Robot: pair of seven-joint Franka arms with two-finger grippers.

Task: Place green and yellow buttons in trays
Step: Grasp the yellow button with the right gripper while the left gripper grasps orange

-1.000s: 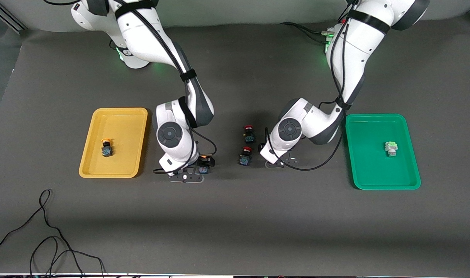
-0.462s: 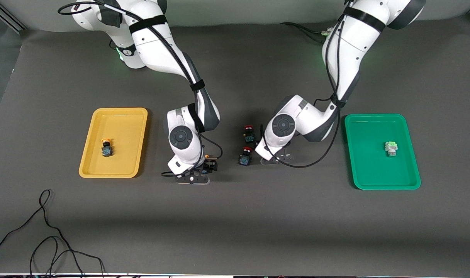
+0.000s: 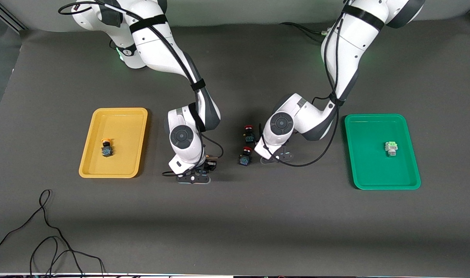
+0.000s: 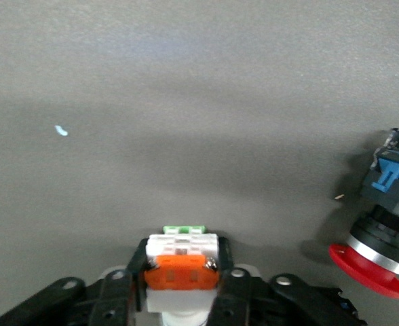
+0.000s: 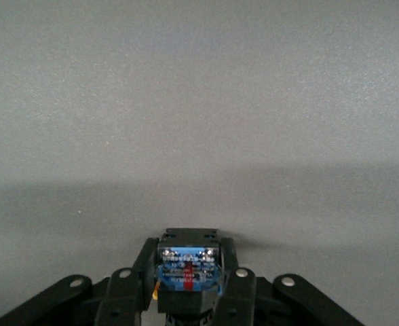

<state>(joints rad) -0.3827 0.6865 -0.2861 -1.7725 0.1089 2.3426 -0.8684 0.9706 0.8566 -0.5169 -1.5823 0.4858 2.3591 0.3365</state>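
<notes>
Since a second ago both arms have shifted toward the table's middle and both grippers have gone from spread to clamped. The right gripper (image 3: 204, 166) is down at the table, between the yellow tray (image 3: 89, 162) and the two red-capped switches, pinching a black-blue button (image 5: 187, 270) between its fingers (image 5: 234, 293); a sliver of orange cap shows beside it in the front view. The left gripper (image 3: 271, 156) is down at the table just beside the red-capped switches, toward the green tray (image 3: 412, 181), and its fingers (image 4: 235, 293) are pressed against a white button (image 4: 182, 268) with an orange block on its body and a green strip at its end.

The nearer red switch (image 3: 245, 155) sits just beside the left gripper, and the farther red switch (image 3: 249, 133) lies close to it, farther from the front camera. In the left wrist view a red switch (image 4: 386, 227) lies on its side near the held button, not touching it.

In the yellow tray rests a yellow-capped button (image 3: 106, 148), about mid-tray. In the green tray rests a second white button (image 3: 391, 148) marked light green. A black cable (image 3: 45, 239) loops on the table nearer the front camera, at the right arm's end.
</notes>
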